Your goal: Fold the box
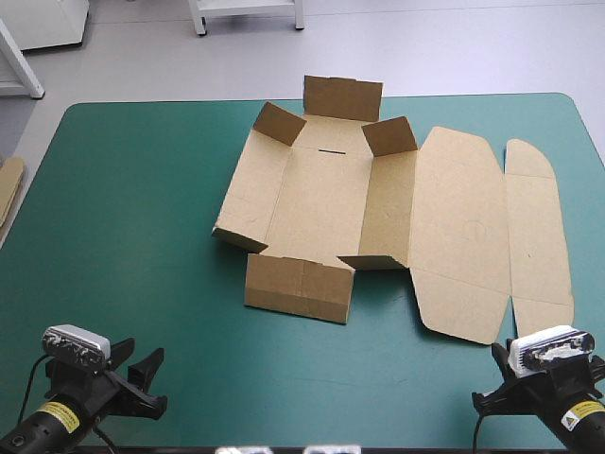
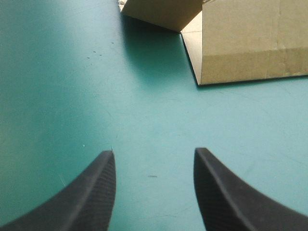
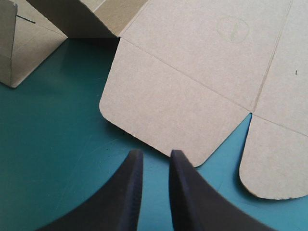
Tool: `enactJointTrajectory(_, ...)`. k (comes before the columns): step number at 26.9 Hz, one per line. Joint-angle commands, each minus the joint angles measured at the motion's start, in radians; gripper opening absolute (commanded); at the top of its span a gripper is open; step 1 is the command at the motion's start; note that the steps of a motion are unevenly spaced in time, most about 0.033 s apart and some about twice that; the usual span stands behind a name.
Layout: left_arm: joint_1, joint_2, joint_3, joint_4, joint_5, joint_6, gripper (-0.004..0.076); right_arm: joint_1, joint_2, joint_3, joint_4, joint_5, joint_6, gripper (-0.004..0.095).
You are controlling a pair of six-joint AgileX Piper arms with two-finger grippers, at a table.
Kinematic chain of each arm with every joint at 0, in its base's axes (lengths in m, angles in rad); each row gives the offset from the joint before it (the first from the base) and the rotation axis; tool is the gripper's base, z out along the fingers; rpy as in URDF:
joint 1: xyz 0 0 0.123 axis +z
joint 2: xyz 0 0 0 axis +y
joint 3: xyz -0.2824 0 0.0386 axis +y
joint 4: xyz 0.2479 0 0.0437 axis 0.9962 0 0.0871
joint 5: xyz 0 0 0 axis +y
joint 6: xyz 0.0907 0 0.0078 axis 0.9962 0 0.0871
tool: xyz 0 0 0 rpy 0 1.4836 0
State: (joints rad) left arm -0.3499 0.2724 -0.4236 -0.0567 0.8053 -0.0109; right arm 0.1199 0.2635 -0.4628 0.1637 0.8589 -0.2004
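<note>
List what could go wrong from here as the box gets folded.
1. The lid lies flat on the teal-green cover; the right pincer, its fingers only narrowly parted, might shove the lid's edge instead of getting under it.
2. Neither it nor the open left pincer holds the box, so a push could slide the whole sheet.
3. The side walls lean half-raised and untucked; a nudge may drop them.

Teal-green cover [image 1: 142, 284]; more brown board [image 1: 8, 189] (at its left edge).
</note>
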Motion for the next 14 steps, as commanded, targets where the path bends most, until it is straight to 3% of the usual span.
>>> enactJointTrajectory(1, 0.0, 0.016, -0.023, -0.013, -0.069, 0.001, 0.0355, 0.0, 0.019, -0.034, 0.01, -0.066, -0.005, 0.0185)
enactJointTrajectory(12, 0.0, 0.016, -0.023, -0.013, -0.069, 0.001, 0.0356, 0.0, 0.019, -0.034, 0.01, -0.066, -0.004, 0.0186)
enactJointTrajectory(14, 0.0, 0.029, -0.026, -0.013, -0.065, -0.018, 0.0356, 0.0, 0.019, -0.034, 0.01, -0.066, -0.001, 0.0223)
